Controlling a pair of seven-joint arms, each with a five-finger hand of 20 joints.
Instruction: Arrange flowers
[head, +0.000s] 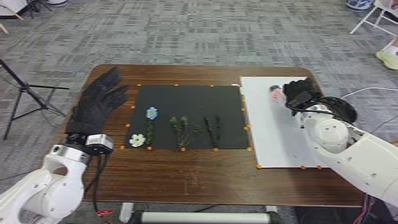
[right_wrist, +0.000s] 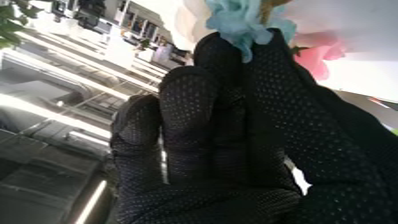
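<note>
Arranging looks begun, your judgement: pink bloom (head: 276, 94) lies on the white rectangular board (head: 272, 135). Left for you on the black mat (head: 180, 98): blue-headed stem (head: 151, 113), white daisy-like flower (head: 137, 140), leafy green sprig (head: 180, 131), dark thin twigs (head: 213, 131). Right robot hand (head: 300, 93): thumb and finger pinch a pale-blue ruffled fabric flower (right_wrist: 238, 22) at their tips; pink bloom at its nine o'clock, mat pieces toward eight. Left robot hand (head: 96, 102): fingers extended, apart.

Head view's looking forward and down from above the tabletop (head: 178, 185); right wrist view's tight along the right robot hand (head: 300, 91), facing ceiling lights (right_wrist: 53, 116); both catch that hand.
</note>
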